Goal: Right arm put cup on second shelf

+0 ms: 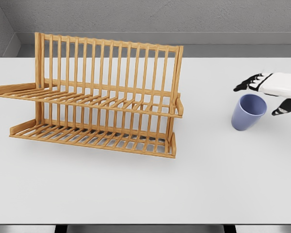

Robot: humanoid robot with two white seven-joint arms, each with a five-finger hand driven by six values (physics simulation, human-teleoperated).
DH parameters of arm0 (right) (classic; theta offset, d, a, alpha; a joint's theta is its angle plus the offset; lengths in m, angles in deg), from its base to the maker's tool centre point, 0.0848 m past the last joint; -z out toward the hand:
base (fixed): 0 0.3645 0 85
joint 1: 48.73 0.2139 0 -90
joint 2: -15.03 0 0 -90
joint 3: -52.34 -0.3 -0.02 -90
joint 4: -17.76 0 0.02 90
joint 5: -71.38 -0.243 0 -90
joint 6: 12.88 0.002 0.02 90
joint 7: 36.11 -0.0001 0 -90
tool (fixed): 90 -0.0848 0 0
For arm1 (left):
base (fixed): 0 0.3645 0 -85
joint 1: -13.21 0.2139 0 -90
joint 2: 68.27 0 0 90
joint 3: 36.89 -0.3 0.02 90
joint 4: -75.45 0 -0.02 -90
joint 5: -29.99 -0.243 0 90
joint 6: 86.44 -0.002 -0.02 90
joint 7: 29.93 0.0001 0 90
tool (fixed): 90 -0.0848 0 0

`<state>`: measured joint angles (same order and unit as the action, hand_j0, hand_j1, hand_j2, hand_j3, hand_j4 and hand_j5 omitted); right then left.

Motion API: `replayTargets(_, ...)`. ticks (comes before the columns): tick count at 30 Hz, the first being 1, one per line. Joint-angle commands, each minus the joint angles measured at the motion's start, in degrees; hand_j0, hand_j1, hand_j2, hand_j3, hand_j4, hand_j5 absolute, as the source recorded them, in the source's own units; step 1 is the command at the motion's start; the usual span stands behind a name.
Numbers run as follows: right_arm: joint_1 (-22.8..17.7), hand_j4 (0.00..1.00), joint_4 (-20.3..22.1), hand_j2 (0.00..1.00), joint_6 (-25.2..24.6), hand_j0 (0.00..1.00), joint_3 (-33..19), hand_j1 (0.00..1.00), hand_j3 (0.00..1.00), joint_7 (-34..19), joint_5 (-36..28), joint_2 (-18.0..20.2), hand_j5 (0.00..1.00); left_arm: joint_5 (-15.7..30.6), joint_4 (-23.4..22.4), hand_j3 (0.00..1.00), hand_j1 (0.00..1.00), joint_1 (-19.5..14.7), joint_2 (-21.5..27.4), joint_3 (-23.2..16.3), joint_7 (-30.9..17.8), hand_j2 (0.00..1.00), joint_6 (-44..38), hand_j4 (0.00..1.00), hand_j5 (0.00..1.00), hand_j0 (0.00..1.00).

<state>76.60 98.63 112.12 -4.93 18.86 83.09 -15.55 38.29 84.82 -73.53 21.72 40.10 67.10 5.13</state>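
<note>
The right robot hand is reaching in from the right edge with its dark fingers spread and released, grasping nothing. The blue cup is standing upright on the white tabletop just below the robot hand, between its outstretched fingers and thumb. The wooden rack is sitting well to the left of the robot hand, both of its shelves bare

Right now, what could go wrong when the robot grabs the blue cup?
The right hand is open above and behind the cup, not holding it yet, so a finger could bump the rim and tip it over. The wooden rack stands far off to the left, so a loose hold might let the cup slip on the way.
</note>
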Motion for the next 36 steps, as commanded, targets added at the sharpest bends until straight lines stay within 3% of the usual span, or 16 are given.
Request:
replayTargets(1,0.1,1.0,-1.6,1.0,-0.4,1.0,2.2,1.0,1.0,0.0,-0.3,-0.5,1.0,0.0,0.0,1.0,1.0,0.0,0.0,0.0,0.0,1.0,0.0,1.0,1.0,1.0)
replayTargets(10,1.2,1.0,-6.5,1.0,-0.5,1.0,3.7,1.0,1.0,0.0,-0.2,-4.4,1.0,0.0,-0.1,1.0,1.0,0.0,0.0,0.1,0.0,1.0,0.0,1.0,1.0,1.0)
replayTargets(17,2.5,1.0,-6.2,1.0,-0.5,1.0,3.9,1.0,1.0,0.0,-0.2,-5.2,1.0,0.0,0.0,1.0,1.0,0.0,0.0,0.0,0.0,1.0,0.0,1.0,1.0,1.0)
replayTargets(19,2.5,0.89,-6.2,0.89,-0.5,0.89,4.1,0.89,0.89,0.0,-0.2,-5.2,0.89,0.0,0.0,1.0,1.0,0.0,0.0,0.0,0.0,1.0,0.0,1.0,1.0,1.0)
replayTargets(21,2.5,0.88,-6.2,0.88,-0.5,0.88,4.6,0.88,0.88,0.0,-0.2,-5.2,0.88,0.0,0.0,1.0,1.0,0.0,0.0,0.0,0.0,1.0,0.0,1.0,1.0,1.0)
replayTargets(23,2.5,0.75,-6.2,0.75,-0.5,0.75,4.7,0.75,0.75,0.0,-0.2,-5.2,0.75,0.0,-0.1,1.0,1.0,0.0,0.0,0.1,0.0,1.0,0.0,1.0,1.0,1.0)
replayTargets(26,2.5,0.75,-6.1,0.75,-0.5,0.75,4.8,0.75,0.75,0.0,-0.2,-5.2,0.75,0.0,0.0,1.0,1.0,0.0,0.0,0.0,0.0,1.0,0.0,1.0,1.0,1.0)
replayTargets(30,2.6,0.67,-6.0,0.67,-0.4,0.67,4.8,0.67,0.67,0.0,-0.2,-5.2,0.67,0.0,0.0,1.0,1.0,0.0,0.0,0.0,0.0,1.0,0.0,1.0,1.0,1.0)
replayTargets(36,4.0,0.67,-5.8,0.67,-0.2,0.67,4.7,0.67,0.67,0.0,-0.3,-5.2,0.67,0.0,-0.1,1.0,1.0,0.0,0.0,0.0,0.0,1.0,0.0,1.0,1.0,1.0)
